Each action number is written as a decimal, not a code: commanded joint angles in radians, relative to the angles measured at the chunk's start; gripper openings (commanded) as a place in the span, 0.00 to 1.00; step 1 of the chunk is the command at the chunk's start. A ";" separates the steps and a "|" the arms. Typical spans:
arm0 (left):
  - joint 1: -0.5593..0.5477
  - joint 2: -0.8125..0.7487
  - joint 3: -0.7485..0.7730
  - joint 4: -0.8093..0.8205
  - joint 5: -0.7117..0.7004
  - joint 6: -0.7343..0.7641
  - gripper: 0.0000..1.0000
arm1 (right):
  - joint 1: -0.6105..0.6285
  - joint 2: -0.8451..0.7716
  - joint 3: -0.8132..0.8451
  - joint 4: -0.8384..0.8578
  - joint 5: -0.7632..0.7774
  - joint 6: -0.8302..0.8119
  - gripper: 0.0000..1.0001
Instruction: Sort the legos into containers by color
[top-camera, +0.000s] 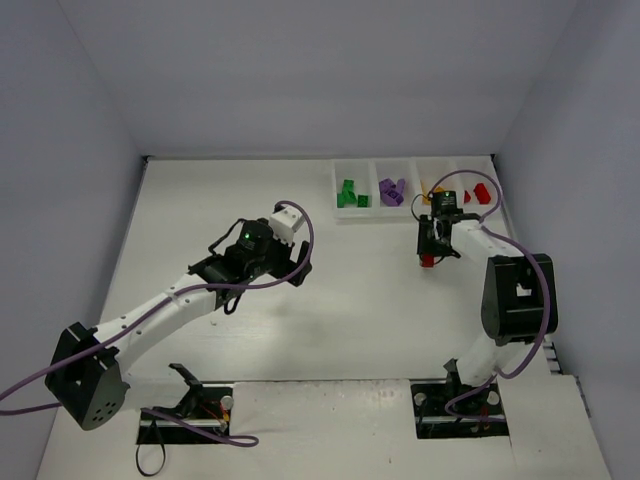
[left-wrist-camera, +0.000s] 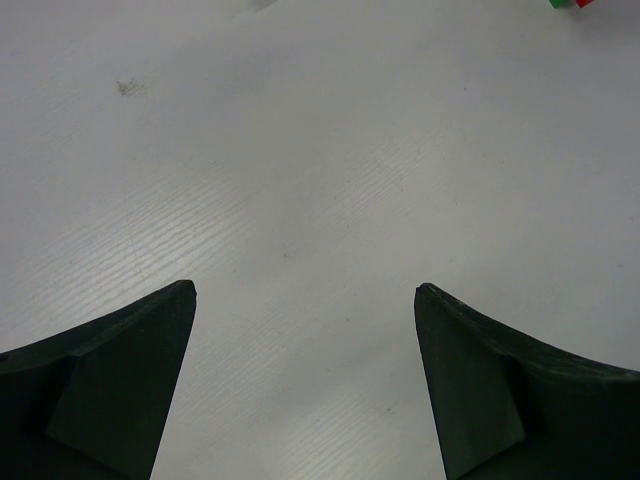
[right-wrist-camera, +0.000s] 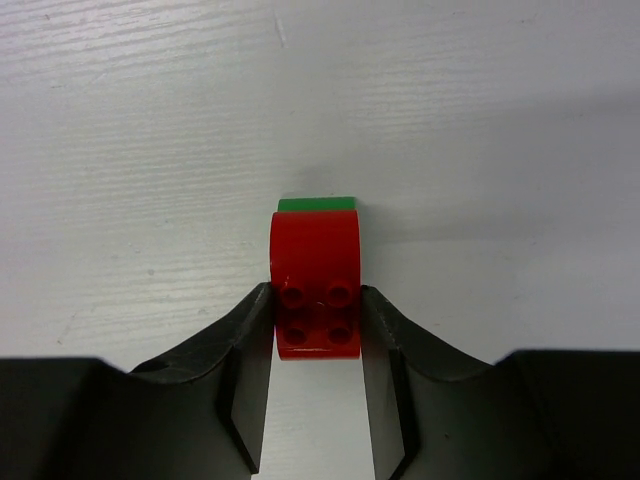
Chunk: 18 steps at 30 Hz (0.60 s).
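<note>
R gripper (right-wrist-camera: 317, 330) clamped on red lego (right-wrist-camera: 315, 270). Green lego (right-wrist-camera: 317, 204) joined at its 12 o'clock in wrist view. Pair sits near tray (top-camera: 373, 190), at its 6 o'clock. L gripper (left-wrist-camera: 305, 290): jaws wide apart over table (left-wrist-camera: 300, 150), 9 o'clock of R gripper.

A: From where does the top camera look?

B: From high above and behind the arms. It faces down over the whole table (top-camera: 300, 330), up to the white tray (top-camera: 395, 168) at the far edge.

A: And the wrist cameras?

B: Each looks past its own fingers, the right one very near to the tabletop. The left gripper (left-wrist-camera: 305, 290) frames bare table. The right gripper (right-wrist-camera: 315, 295) frames a red brick (right-wrist-camera: 315, 260), and the top view also shows this brick (top-camera: 428, 260).
</note>
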 joint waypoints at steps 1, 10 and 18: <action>0.001 -0.002 0.010 0.062 0.002 0.001 0.83 | 0.024 -0.035 0.034 0.010 0.033 -0.010 0.00; 0.055 -0.062 0.003 0.225 0.226 -0.005 0.80 | 0.070 -0.226 0.142 0.094 -0.556 -0.038 0.00; 0.113 -0.079 0.111 0.194 0.574 0.211 0.80 | 0.139 -0.275 0.221 0.128 -1.035 -0.108 0.00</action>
